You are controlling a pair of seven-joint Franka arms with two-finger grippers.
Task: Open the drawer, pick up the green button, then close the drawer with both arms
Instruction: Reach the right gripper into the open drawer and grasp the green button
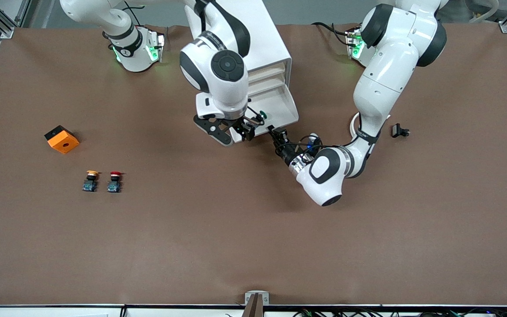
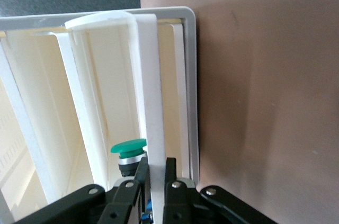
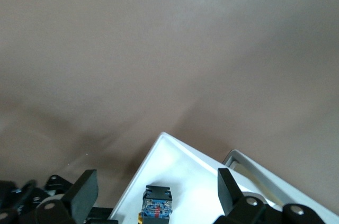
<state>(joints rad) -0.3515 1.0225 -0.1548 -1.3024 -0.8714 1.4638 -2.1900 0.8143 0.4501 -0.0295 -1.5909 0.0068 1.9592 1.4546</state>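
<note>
Left gripper (image 1: 273,130) clamping drawer (image 1: 280,105) front, button (image 1: 262,116) half hidden under right gripper (image 1: 240,130)

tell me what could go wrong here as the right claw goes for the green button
1. The open right claw hangs over the drawer with the button close to the front wall; a finger may hit the wall.
2. The left claw is shut on that front wall; any pull may shift the drawer and the button.
3. Both claws work close together and may collide.

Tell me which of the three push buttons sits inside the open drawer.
The green-capped button, lying in the pulled-out drawer. The yellow-capped one and red-capped one stand side by side on the bare table, toward the right arm's end.
</note>
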